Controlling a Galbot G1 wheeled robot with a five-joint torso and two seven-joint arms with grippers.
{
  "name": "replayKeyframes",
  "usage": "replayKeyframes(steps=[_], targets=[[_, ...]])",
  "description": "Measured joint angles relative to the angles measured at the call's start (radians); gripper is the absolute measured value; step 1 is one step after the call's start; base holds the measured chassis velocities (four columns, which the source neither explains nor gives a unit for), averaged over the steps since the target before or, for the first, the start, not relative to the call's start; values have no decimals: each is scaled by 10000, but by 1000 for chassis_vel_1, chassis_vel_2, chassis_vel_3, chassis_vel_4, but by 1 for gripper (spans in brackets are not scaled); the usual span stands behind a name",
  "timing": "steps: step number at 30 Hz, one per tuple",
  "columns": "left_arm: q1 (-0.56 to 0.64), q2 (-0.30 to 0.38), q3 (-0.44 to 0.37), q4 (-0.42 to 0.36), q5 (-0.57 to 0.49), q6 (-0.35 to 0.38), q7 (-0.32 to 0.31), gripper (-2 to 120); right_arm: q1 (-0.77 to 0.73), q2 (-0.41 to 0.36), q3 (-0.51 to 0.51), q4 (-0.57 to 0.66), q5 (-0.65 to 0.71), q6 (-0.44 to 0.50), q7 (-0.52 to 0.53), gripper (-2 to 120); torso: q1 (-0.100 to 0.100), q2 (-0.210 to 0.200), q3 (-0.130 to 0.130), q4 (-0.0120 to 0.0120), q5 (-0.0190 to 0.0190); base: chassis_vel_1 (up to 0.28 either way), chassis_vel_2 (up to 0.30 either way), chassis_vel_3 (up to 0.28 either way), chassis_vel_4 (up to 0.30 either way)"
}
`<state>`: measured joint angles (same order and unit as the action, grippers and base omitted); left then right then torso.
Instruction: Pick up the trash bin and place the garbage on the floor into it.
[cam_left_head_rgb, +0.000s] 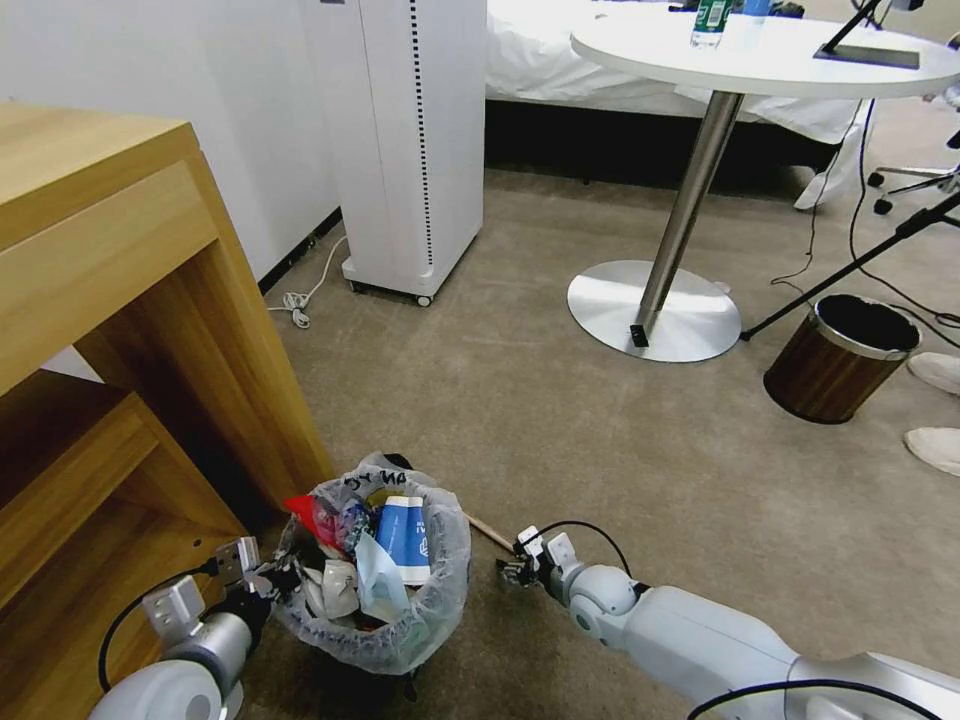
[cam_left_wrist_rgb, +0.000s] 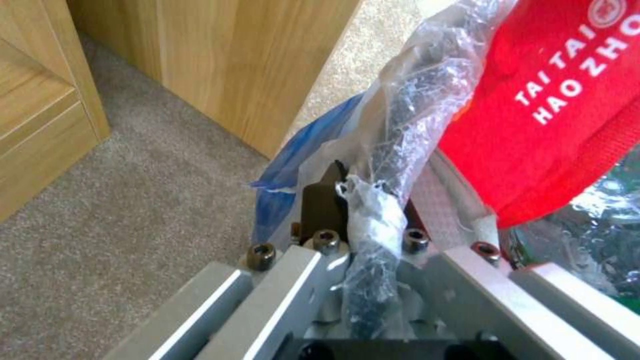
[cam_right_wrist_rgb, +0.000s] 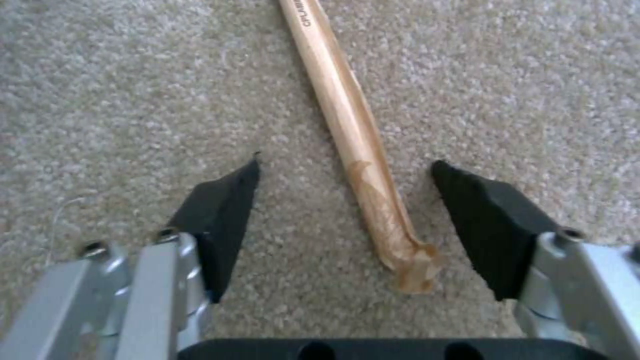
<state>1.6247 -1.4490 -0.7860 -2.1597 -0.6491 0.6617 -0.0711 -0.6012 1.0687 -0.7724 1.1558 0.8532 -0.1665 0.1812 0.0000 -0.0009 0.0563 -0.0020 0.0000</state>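
L gripper (cam_left_head_rgb: 278, 578) is clamped on the near-left rim of the trash bin (cam_left_head_rgb: 425, 610); in the left wrist view its fingers (cam_left_wrist_rgb: 325, 202) pinch the crinkly bag-covered rim, w/ a red plastic bag (cam_left_wrist_rgb: 560, 100) (white lettering) bulging out of the bin right beside them. Bin sits low in front of the robot, next to the wooden cabinet (cam_left_head_rgb: 110, 300), over the beige carpet (cam_left_head_rgb: 520, 400); can't tell if it's touching the floor or lifted. Inside it: red bag, blue-white carton (cam_left_head_rgb: 405, 535) standing upright, blue mask (cam_left_head_rgb: 380, 590), white crumpled stuff; liner has black writing along the far edge. R gripper (cam_left_head_rgb: 512, 570) is down at carpet level just to the bin's right, at the near end of the wooden stick (cam_left_head_rgb: 488, 532), which lies flat on the carpet and runs toward the bin. Right wrist view: fingers (cam_right_wrist_rgb: 223, 210) spread wide, one on each side of the stick (cam_right_wrist_rgb: 353, 150), neither touching it; crumpled end of the stick's wrapper lies between the pads. Farther off: white air-purifier unit (cam_left_head_rgb: 415, 140) by the wall, round white table (cam_left_head_rgb: 770, 55) on a steel pedestal, brown wood-grain bin (cam_left_head_rgb: 840, 358) w/ silver rim, well apart from the work.
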Motion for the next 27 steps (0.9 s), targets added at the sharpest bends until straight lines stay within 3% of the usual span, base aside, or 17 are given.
replayKeyframes(steps=[7,10,14,22,27], targets=[[-47,5,10,44,-3,-26,-7,1,-79,-122,24,113,-68,106,42,45,0,0,0,1,3,0,0,0,0],[-66,-8,44,71,1,-51,-12,1,-151,-227,64,130,-163,171,47,29,0,0,0,1,2,0,0,0,0],[-68,-9,54,82,12,-62,-14,1,-208,-347,81,181,-221,229,58,17,0,0,0,1,2,0,0,0,0],[-87,-11,103,124,28,-90,-15,1,-308,-524,104,303,-303,347,92,2,0,0,2,-1,0,0,0,0,0],[-128,20,103,198,39,-97,-16,1,-395,-784,376,911,-238,476,170,0,0,0,2,-1,-1,0,0,0,0]])
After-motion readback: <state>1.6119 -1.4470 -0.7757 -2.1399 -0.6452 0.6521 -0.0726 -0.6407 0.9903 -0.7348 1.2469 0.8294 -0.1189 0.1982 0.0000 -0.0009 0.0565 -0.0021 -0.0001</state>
